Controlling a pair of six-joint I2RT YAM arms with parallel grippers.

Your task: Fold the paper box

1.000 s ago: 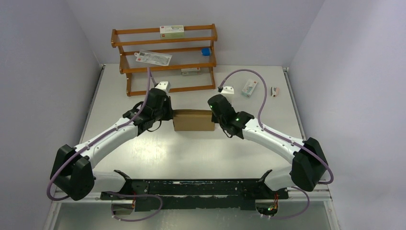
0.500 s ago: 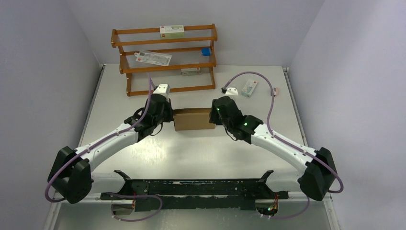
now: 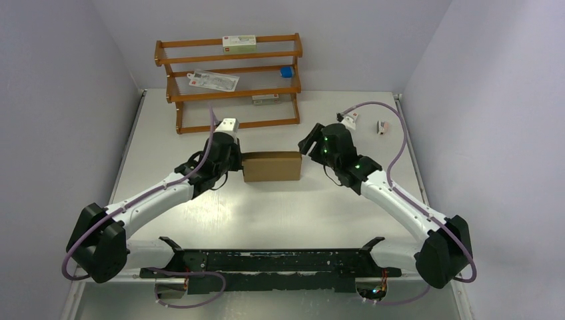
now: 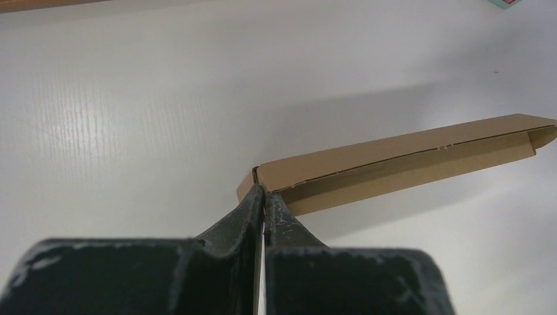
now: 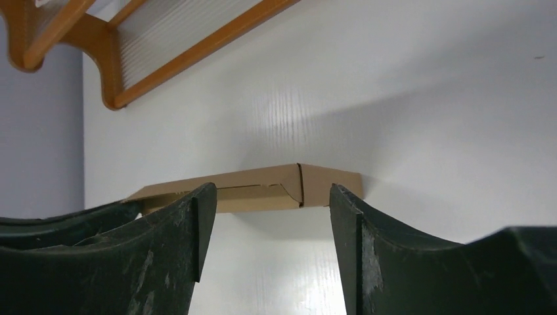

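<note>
Wrist views alone show the left gripper [image 4: 264,192] pressed together at nine o'clock of the paper box [image 4: 394,163], the right gripper [image 5: 269,193] spread; labels on the shelf [image 3: 230,61] are unreadable.

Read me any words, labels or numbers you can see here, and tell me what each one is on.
No text here can be read.
Top-shelf carton: red mark and print, too small to read.
Middle-shelf packet: print too small to read.
Paper box: plain brown, no print.
</note>
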